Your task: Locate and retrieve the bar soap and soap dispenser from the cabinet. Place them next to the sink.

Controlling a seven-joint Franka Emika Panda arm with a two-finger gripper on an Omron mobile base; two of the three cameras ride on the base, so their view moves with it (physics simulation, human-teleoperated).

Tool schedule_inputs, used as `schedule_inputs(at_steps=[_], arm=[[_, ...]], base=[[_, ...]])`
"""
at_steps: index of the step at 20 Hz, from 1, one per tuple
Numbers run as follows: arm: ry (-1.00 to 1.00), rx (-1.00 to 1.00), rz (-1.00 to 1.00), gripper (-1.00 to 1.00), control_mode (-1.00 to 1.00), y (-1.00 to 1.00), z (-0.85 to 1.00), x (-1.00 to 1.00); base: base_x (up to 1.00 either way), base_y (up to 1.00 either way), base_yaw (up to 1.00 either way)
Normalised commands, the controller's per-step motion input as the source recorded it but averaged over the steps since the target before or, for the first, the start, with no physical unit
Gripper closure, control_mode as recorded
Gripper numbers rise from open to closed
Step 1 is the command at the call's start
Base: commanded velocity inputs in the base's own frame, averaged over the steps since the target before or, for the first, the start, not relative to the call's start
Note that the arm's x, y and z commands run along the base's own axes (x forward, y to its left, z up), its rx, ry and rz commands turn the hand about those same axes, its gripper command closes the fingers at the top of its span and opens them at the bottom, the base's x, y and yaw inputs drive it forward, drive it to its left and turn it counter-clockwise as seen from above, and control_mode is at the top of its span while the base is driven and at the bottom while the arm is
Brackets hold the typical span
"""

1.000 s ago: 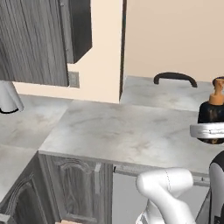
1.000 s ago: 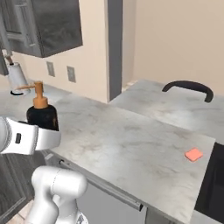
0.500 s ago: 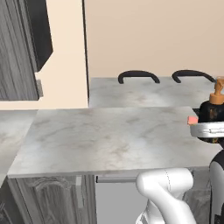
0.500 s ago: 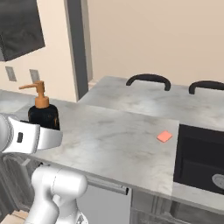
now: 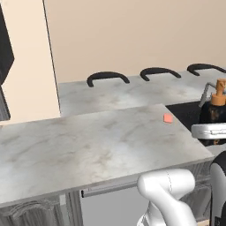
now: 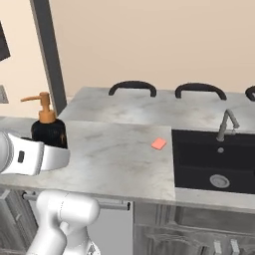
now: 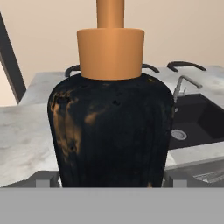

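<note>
My gripper (image 7: 111, 179) is shut on the soap dispenser (image 7: 111, 131), a squat black bottle with an orange pump top held upright between the fingers (image 7: 46, 178). The dispenser (image 6: 48, 130) hangs over the near left part of the counter, and it also appears at the right edge (image 5: 215, 110). The salmon-pink bar soap (image 6: 159, 144) lies flat on the marble counter just left of the black sink (image 6: 214, 159). From the other side, the bar soap (image 5: 168, 118) sits near the counter's right end. A dark corner of the cabinet (image 5: 5, 57) is at the far left.
A grey faucet (image 6: 226, 124) stands behind the sink basin. Dark arched chair backs (image 6: 132, 87) line the far side of the counter. A dark wall post (image 6: 47, 55) rises at the left. Grey lower doors (image 6: 199, 234) run under the counter.
The base has turned to the right, so the cabinet slid off to the left and the sink and bar soap came further into view. The dispenser stays in the shut gripper.
</note>
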Motion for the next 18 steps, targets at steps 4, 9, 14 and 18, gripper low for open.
schedule_inputs(at_steps=[4,9,14,18], arm=[[0.0,0.0,0.0,1.0,1.0,0.0,0.0,0.0],[0.0,0.0,0.0,1.0,1.0,0.0,0.0,0.0],[0.0,0.0,0.0,1.0,1.0,0.0,0.0,0.0],[0.0,0.0,0.0,1.0,1.0,0.0,0.0,0.0]], base=[[0.09,-0.15,-0.13],[0.23,-0.29,0.0],[0.17,-0.41,0.02],[0.16,-0.22,0.06]])
